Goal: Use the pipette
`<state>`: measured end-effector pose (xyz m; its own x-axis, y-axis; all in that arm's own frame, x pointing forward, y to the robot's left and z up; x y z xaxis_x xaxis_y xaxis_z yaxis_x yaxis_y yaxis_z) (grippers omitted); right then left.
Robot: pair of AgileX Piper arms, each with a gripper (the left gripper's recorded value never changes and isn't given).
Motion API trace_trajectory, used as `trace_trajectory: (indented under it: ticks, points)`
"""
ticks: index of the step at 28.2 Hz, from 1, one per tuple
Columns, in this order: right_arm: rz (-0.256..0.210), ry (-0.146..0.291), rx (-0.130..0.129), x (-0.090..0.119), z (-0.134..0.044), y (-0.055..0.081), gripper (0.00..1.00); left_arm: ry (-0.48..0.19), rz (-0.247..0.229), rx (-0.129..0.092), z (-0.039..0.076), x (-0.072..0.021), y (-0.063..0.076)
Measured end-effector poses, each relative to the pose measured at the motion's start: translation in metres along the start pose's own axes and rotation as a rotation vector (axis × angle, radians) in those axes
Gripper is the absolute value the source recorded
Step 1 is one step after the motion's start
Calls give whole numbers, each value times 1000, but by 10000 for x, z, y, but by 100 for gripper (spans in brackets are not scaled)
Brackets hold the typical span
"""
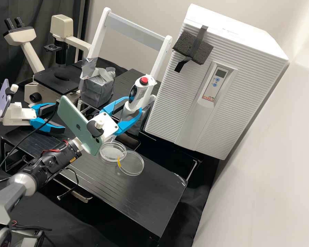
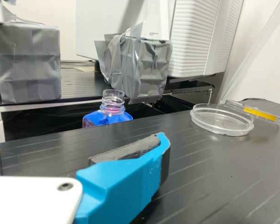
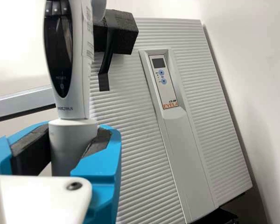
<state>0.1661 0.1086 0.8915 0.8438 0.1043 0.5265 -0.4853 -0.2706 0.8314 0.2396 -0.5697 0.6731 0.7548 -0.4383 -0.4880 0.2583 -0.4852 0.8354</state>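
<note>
Right gripper point(image 1: 131, 109) clasps the pipette point(image 1: 140, 91), which stands near upright on the far side of the dishes point(image 1: 132, 164). Its tip is hidden, probably pointing down toward them. Left gripper point(image 1: 55, 117), spread and empty, waits well left.

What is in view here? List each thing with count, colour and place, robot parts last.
pipette: one, white with red button, upright in right gripper.
petri dish halves: two, clear, side by side on platform.
bottle: one, open, blue body, beyond platform's edge.
tape-wrapped blocks: two, grey, behind bottle.
ribbed cabinet: one, white, beside pipette.
foam pad: one, black, strapped on cabinet's upper front.
handled frame: one, white and grey, behind blocks.
microscope: one, beige, back left.
platform: one, black, centre.
left gripper: one, blue fingers, open, above platform's left end.
right gripper: one, blue fingers, shut on pipette.
</note>
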Motion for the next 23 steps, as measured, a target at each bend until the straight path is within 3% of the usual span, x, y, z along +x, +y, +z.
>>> trace_trajectory:
  ticks: [6,10,13,19,20,23]
  points:
    - [21,18,15,98,-93,7,0,1,-2,0,-3,-11,-10]
    - [19,41,6,264,-173,-28,0,5,2,0,-16,-13,2]
    - [-22,75,3,422,-255,-81,0,8,10,0,-24,-19,26]
    - [-180,170,-12,735,-486,-267,0,10,54,-3,-9,-48,157]
    - [-222,189,-18,805,-540,-320,0,9,64,-4,-4,-50,186]
    - [-283,234,-46,921,-646,-413,0,13,85,-6,-1,-48,255]
